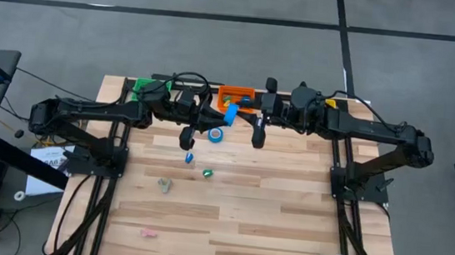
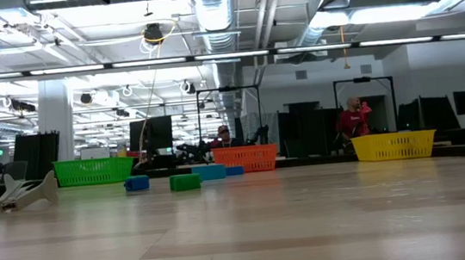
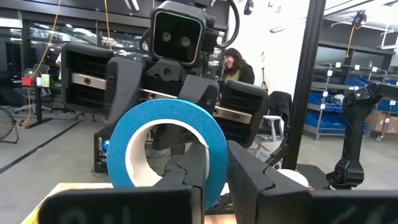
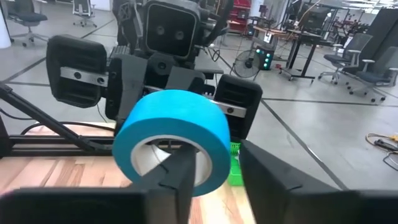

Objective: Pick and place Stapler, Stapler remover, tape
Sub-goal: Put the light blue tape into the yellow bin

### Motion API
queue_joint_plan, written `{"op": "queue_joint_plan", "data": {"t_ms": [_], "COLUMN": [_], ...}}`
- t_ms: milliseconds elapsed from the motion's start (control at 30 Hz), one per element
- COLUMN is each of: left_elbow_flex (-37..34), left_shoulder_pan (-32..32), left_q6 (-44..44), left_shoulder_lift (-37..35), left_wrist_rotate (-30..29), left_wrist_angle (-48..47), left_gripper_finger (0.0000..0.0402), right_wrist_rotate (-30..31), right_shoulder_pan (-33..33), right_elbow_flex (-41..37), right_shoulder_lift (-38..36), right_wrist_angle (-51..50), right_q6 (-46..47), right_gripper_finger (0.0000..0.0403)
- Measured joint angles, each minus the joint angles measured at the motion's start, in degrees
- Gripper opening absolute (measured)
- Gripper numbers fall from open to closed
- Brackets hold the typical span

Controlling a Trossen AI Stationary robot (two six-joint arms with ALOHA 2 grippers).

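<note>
Tape roll held between the two grippers, above the table's far middle.

The left gripper [image 3: 216,157] is clenched on the wall of the blue tape [image 3: 166,113]. One finger is inside the pale core and the other is outside, with the ring standing upright just ahead of its wrist. The right gripper [image 4: 217,155] faces it from the other side, close up. Its jaws straddle the same roll, with one finger [image 4: 180,177] inside the hole and the other standing clear of the blue outer face, so it is not yet gripping. Just beyond both grippers an orange bin [image 1: 237,91] sits at the table's far edge, and a green bin [image 1: 140,88] lies behind the left arm. Below the held roll, a small blue piece [image 1: 189,157] and a green one [image 1: 207,173] lie on the wood.
</note>
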Motion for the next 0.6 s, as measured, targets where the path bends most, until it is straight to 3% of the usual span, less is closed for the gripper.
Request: {"op": "queue_joint_plan", "data": {"t_ms": [333, 600], "left_elbow_flex": [0.00, -0.01], "left_shoulder_pan": [0.00, 0.00], "left_q6": [-0.17, -3.50], "left_shoulder_lift": [0.00, 0.00], "left_wrist_rotate": [-0.26, -1.55], "left_wrist_angle": [0.11, -1.15], "left_gripper_finger": [0.0055, 0.0107], "right_wrist_rotate": [0.03, 0.04], "right_shoulder_pan": [0.07, 0.07], "right_elbow_flex": [0.00, -0.02], "right_shoulder_lift": [0.03, -0.01], "right_wrist_angle": [-0.33, -0.17], "right_q6": [-0.23, 0.13], "right_gripper_finger": [0.0025, 0.0032]}}
